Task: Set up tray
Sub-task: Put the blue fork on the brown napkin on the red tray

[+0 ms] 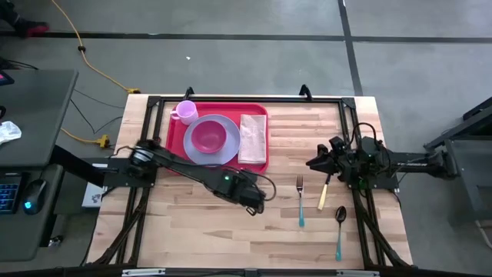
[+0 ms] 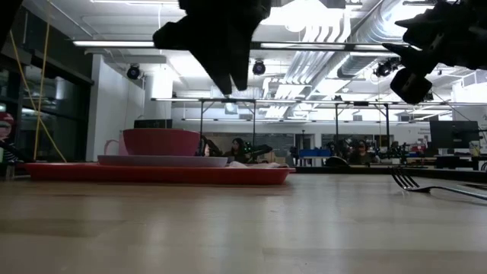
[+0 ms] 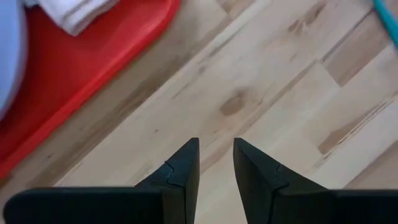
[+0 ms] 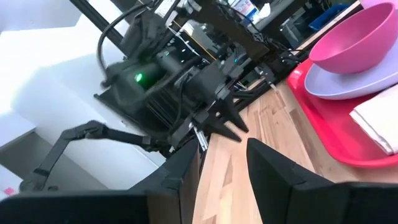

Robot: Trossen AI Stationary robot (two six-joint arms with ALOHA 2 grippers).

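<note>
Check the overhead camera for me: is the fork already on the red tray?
No, in the high view the fork lies on the bare wooden table, to the right of the tray and apart from it.

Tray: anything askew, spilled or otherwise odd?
Nothing stands out. The tray sits square on the table, holding cup, bowl on plate, and napkin. Nothing spilled.

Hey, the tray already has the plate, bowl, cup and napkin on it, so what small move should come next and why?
Probably the right gripper should drop toward the fork. The fork, knife and spoon lie on the table, off the red tray, and the left gripper hovers empty.
</note>
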